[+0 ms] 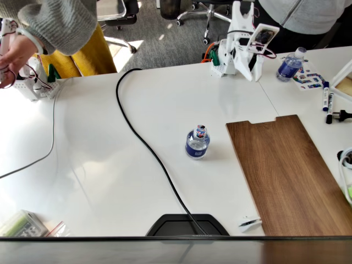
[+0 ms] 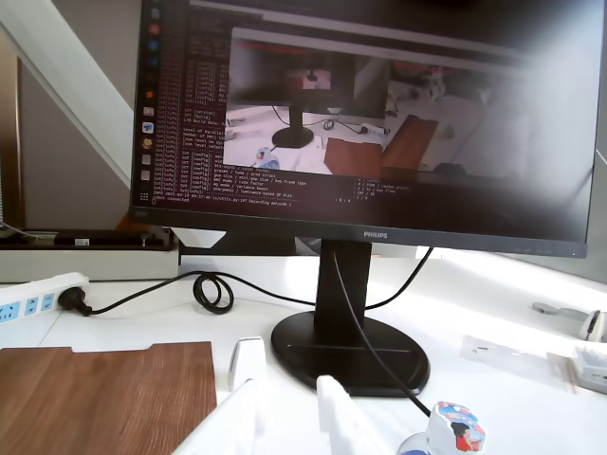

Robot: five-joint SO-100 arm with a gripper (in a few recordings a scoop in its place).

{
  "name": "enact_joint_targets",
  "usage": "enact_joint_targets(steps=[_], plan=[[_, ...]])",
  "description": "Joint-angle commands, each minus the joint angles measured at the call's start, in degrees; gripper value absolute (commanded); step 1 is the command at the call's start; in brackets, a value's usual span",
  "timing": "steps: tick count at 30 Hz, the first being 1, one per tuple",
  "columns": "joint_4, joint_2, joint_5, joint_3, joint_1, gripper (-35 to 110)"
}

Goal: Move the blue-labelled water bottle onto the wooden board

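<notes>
Sitting folded at the far edge of the white table (image 1: 110, 165) in the fixed view, gripper (image 1: 254, 55) well apart from everything. In the wrist view, white fingers (image 2: 248, 365) standing spread with a clear gap, gripping nothing. Blue-labelled water bottle (image 1: 197, 143) standing upright mid-table, its cap (image 2: 455, 428) showing just right of the fingertips. Wooden board (image 1: 286, 170) lying flat, appearing left of the fingers at the wrist. Monitor base (image 2: 346, 351) sitting just beyond the fingers.

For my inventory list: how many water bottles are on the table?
2. The blue-labelled water bottle stands mid-table, left of the wooden board; the pale-capped bottle stands at the far right edge.
</notes>
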Motion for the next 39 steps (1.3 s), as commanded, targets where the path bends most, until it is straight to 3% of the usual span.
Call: enact_joint_targets(steps=[1,4,8,13,15,21,31,35,39], plan=[[-3.87,0.18,-1.05,0.00,0.26,8],[-4.13,1.32,-1.49,-0.26,1.49,21],[-3.60,0.88,-9.23,-0.53,1.49,22],[-6.50,-0.53,-4.04,-2.81,1.23,23],[-2.37,-2.99,-3.43,-7.56,2.55,31],[-2.64,-17.84,-3.87,-24.35,7.56,36],[-11.87,-23.20,-15.47,-20.92,11.16,45],[-12.74,-23.03,-14.06,-19.60,12.48,45],[-10.99,-22.59,-4.92,-19.51,13.62,45]])
